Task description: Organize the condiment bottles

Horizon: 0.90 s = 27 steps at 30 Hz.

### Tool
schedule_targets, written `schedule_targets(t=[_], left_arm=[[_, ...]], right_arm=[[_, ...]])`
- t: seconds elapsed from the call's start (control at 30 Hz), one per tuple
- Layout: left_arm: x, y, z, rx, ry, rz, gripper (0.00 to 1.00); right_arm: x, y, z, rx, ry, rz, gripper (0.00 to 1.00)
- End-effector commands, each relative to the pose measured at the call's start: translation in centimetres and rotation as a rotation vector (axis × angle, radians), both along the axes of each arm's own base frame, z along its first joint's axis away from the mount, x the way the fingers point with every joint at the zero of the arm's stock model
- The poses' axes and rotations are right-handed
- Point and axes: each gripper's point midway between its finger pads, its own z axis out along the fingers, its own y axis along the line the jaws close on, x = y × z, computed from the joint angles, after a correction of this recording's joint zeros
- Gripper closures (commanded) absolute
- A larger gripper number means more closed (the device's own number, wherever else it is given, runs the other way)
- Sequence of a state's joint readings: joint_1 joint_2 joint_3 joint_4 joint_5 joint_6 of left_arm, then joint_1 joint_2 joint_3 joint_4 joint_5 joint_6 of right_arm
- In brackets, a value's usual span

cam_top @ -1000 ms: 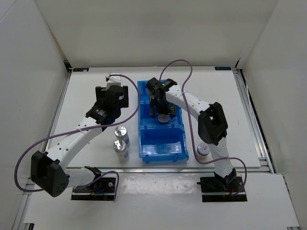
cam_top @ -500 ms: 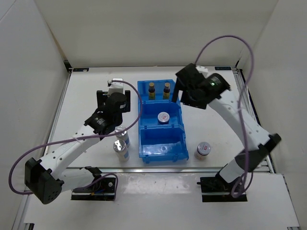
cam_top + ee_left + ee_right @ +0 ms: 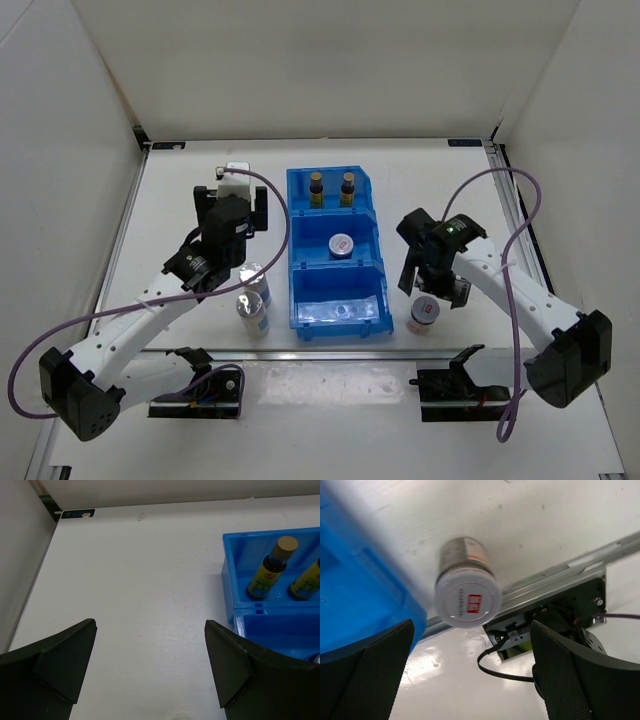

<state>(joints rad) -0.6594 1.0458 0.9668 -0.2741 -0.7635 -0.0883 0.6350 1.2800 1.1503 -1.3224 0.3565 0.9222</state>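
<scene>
The right gripper is hovering, fingers spread wide and holding nothing, over a white-capped bottle standing on the table just beside the blue bin. The left gripper is likewise gaping, empty.

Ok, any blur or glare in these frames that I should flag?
Right wrist view: the blue bin is blurred, the white-capped bottle fairly sharp, with glare on the glossy surface below it. Left wrist view: evenly lit, crisp, the amber bottles clear. Top view: soft light, faint shadows, a sheen in the bin's near compartment.
</scene>
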Motion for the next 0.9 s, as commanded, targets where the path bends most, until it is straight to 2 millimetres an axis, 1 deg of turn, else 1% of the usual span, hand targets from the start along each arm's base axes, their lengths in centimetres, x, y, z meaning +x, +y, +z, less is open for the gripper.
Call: schedule_targets(t=[0.0,0.03,0.07,0.1,0.13,0.2,0.3,0.33,0.4,0.43,0.47,0.5,0.53,0.57,0.6,0.63,0.67,0.7,0.73,0.77,0.8,0.83,0.87], left_arm=[[0.0,-1.6,0.1,-0.009,-0.009,-0.098,0.0],[0.2,-1.9,-0.4,-0.002,0.005,-0.109,0.0],[0.3,-2.0,-0.3,0.001,0.01,-0.109,0.0],[0.5,-2.2,-0.9,0.012,0.025,-0.109,0.0],[0.6,-2.2,-0.4,0.006,0.016,-0.109,0.0],[0.7,-2.2,-0.4,0.014,0.024,-0.1,0.0],[0.7,-2.4,-0.2,0.01,0.028,-0.118,0.0],[0.8,-2.5,-0.5,0.015,0.036,-0.118,0.0],[0.8,-2.5,-0.5,0.016,0.036,-0.118,0.0],[1.0,-2.7,-0.9,0.022,0.046,-0.117,0.0],[1.1,-2.8,-1.3,0.029,0.056,-0.117,0.0],[1.1,-2.8,-1.3,0.029,0.056,-0.117,0.0],[1.2,-2.9,-1.7,0.035,0.065,-0.117,0.0],[1.3,-2.7,-1.6,0.038,0.063,-0.109,0.0],[1.4,-2.8,-2.0,0.045,0.073,-0.109,0.0],[1.4,-2.8,-2.0,0.045,0.073,-0.109,0.0],[1.5,-2.9,-2.4,0.051,0.082,-0.109,0.0],[1.6,-3.2,-2.0,0.033,0.075,-0.115,0.0],[1.6,-3.2,-2.6,0.044,0.091,-0.114,0.0],[1.8,-3.6,-2.4,0.029,0.092,-0.121,0.0],[1.8,-3.6,-2.4,0.029,0.092,-0.121,0.0],[1.9,-3.7,-2.6,0.036,0.102,-0.121,0.0],[2.0,-3.8,-2.6,0.032,0.109,-0.118,0.0]], right_arm=[[-1.2,-0.6,-0.7,0.039,0.017,-0.077,0.01],[-1.2,-0.6,-1.0,0.044,0.025,-0.086,0.01],[-1.4,-0.7,-1.2,0.039,0.032,-0.086,0.01],[-1.5,-0.8,-1.7,0.035,0.037,-0.086,0.01],[-1.2,-0.4,-1.9,0.05,0.037,-0.085,0.01],[-1.2,-0.6,-2.9,0.032,0.062,-0.087,0.01],[-1.5,-0.1,-5.0,0.045,0.122,-0.079,0.01],[-1.4,0.1,-5.9,0.055,0.147,-0.078,0.01],[-1.3,0.3,-6.9,0.069,0.165,-0.075,0.01],[-0.7,0.5,-7.4,0.081,0.148,-0.083,0.01],[-1.0,0.5,-8.0,0.081,0.17,-0.075,0.03],[-0.6,0.5,-8.1,0.09,0.157,-0.086,0.07],[-1.0,0.5,-8.5,0.086,0.183,-0.088,0.19],[-0.9,0.6,-8.8,0.084,0.186,-0.088,0.28],[-0.9,0.6,-8.8,0.083,0.187,-0.079,0.35],[-0.6,0.7,-8.6,0.088,0.18,-0.078,0.47],[-0.8,0.4,-8.1,0.078,0.179,-0.079,0.53],[-0.7,0.3,-7.6,0.074,0.165,-0.089,0.58],[0.1,0.4,-6.3,0.088,0.116,-0.096,0.68],[-0.1,0.0,-5.4,0.072,0.109,-0.097,0.74],[0.5,-0.5,-4.0,0.058,0.055,-0.097,0.79],[1.4,-0.4,-1.8,0.064,0.005,-0.107,0.88],[1.9,-0.3,-0.3,0.066,-0.038,-0.096,0.92]])
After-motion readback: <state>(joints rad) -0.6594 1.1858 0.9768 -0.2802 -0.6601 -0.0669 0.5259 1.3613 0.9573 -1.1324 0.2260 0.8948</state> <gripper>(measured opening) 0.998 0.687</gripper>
